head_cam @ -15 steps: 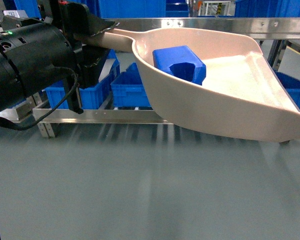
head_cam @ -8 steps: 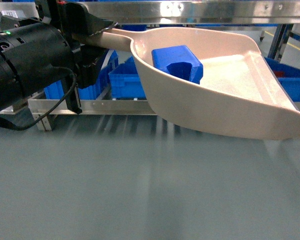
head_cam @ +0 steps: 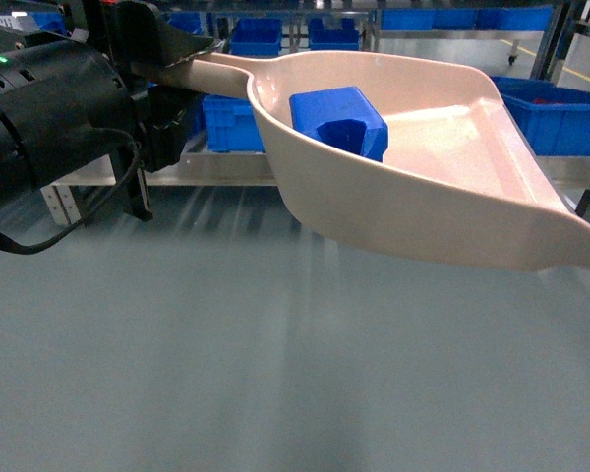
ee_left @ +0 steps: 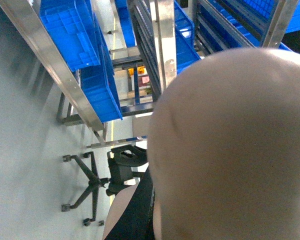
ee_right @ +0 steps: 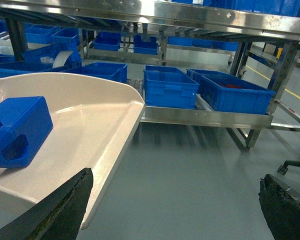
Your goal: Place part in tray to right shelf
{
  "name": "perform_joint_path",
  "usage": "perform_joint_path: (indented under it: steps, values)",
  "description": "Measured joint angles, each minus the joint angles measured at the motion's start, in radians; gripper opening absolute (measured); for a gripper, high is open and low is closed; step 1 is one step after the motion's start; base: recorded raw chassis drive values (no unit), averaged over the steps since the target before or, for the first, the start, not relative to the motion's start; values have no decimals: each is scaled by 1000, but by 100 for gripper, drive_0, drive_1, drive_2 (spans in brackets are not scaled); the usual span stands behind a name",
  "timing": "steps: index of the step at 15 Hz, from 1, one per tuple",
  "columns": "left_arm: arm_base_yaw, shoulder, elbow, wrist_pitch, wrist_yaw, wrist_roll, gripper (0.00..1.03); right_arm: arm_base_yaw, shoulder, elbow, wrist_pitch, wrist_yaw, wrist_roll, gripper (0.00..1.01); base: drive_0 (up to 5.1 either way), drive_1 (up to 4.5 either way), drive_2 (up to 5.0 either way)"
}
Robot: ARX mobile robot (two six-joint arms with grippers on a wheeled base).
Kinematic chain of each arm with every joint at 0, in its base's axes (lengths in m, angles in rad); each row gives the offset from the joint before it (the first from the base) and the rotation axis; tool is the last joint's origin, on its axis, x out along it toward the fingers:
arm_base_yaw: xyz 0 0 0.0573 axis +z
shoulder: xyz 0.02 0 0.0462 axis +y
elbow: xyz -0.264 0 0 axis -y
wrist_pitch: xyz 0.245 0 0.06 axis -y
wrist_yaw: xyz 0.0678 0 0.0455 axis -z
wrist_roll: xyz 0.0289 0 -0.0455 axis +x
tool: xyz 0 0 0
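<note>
The left tool (head_cam: 182, 61) clamps the handle of the cream tray (head_cam: 452, 211), held above the grey floor (head_cam: 275, 374); the blue part (head_cam: 339, 120) lies inside it. The right tool (ee_right: 175, 200) gapes wide. Beyond, the right shelf (ee_right: 205, 117) bears blue crates (ee_right: 170, 89).

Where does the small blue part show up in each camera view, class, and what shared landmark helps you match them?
Head: the part lies in the tray, upper centre.
Left wrist: not visible; only the tray's underside shows.
Right wrist: far left, on the tray floor.
Shared landmark: the cream tray itself.
</note>
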Motion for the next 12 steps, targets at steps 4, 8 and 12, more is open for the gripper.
perform_joint_path:
  steps: [4, 8, 12]
  values:
    - [0, 0, 0, -3, 0, 0, 16, 0, 0, 0, -2, 0, -1, 98, 0, 0, 0]
    - [0, 0, 0, 0, 0, 0, 16, 0, 0, 0, 1, 0, 0, 98, 0, 0, 0]
    - [0, 0, -1, -4, 0, 0, 16, 0, 0, -1, -2, 0, 0, 98, 0, 0, 0]
